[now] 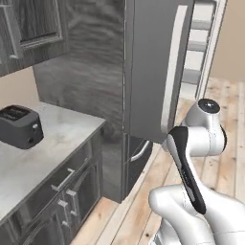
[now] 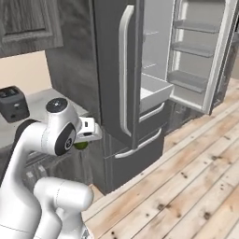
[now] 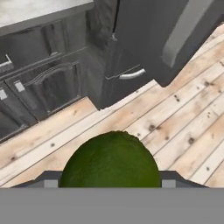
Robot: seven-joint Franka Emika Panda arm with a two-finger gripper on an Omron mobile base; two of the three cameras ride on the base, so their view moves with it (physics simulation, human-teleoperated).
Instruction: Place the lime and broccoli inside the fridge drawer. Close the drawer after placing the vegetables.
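- The lime (image 3: 110, 161) sits clamped in the gripper (image 3: 109, 183), a smooth dark green ball low in the hand view, with a finger (image 3: 48, 179) showing at each side of it.
- In the right base view a sliver of the same green shows just under the white hand, beside the arm's wrist joint, so the lime is carried in the air, well apart from the fridge interior.
- Below it lies the wooden floor (image 3: 175, 118), with dark cabinet fronts (image 3: 48, 83) and the partly open left fridge door (image 2: 116, 70) ahead.
- The fridge drawer (image 2: 154, 93) stands pulled out, a pale tray behind the partly open left door's long handle (image 2: 124, 70), next to the open right door (image 2: 200, 56) with its bins.
- The step in hand looks like carrying the lime to the drawer. To do it well, I would keep the grip firm, lift and swing round the partly open left door's edge, not through it, and come over the tray from above before letting go low inside.
- The tabletop (image 1: 48, 143) carries a toaster (image 1: 19, 127); I cannot see the broccoli.
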